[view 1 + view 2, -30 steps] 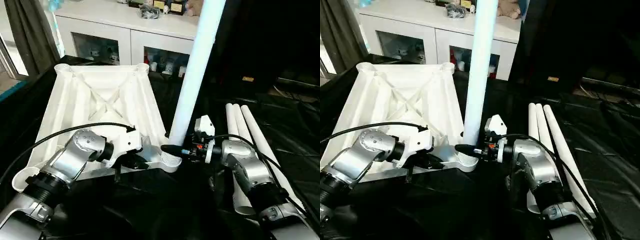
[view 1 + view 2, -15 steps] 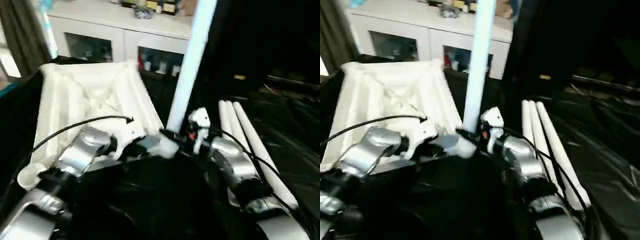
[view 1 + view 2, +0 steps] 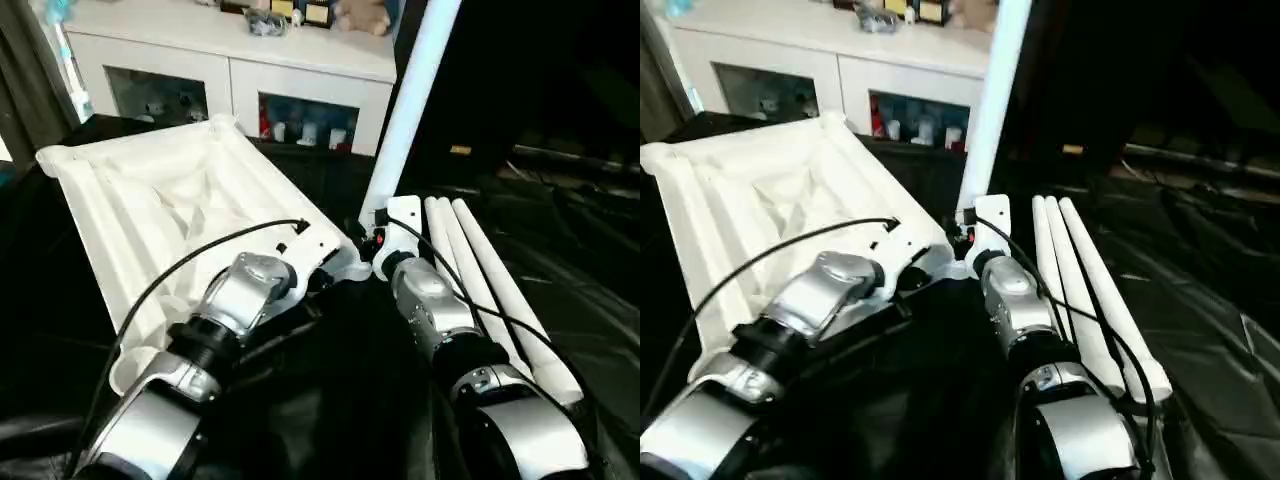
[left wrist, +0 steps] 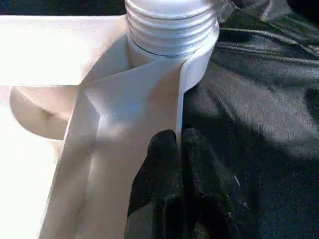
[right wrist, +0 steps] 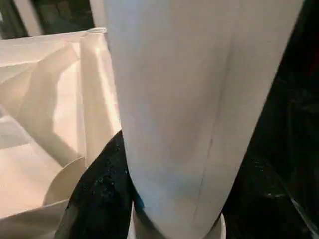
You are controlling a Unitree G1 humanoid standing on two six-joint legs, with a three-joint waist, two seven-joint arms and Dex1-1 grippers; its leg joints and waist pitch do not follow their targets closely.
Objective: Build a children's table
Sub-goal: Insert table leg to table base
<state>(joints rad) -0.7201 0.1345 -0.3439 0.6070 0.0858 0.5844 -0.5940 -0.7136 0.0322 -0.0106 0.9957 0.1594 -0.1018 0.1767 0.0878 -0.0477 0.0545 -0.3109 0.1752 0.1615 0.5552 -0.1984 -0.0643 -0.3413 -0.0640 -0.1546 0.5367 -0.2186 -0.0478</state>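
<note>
The white table top [image 3: 170,200] lies upside down, ribbed side up, on the left. One white leg [image 3: 405,110] stands upright in its near right corner socket [image 4: 172,25]. My right gripper [image 3: 368,235] is shut on this leg just above the socket; one black finger [image 5: 99,189] shows beside the tube. My left gripper [image 4: 178,149] sits at the same corner, its fingers pressed together on the thin rim of the table top. Three more legs [image 3: 490,280] lie side by side on the right.
Black cloth [image 3: 560,220] covers the work surface. A white glass-door cabinet [image 3: 230,60] with small items on top stands right behind the table top. My two forearms crowd the near middle.
The head view has swung and come closer. Against the lying legs, the table top now looks turned, its socket corner nearer to them. Both grippers keep their holds.
</note>
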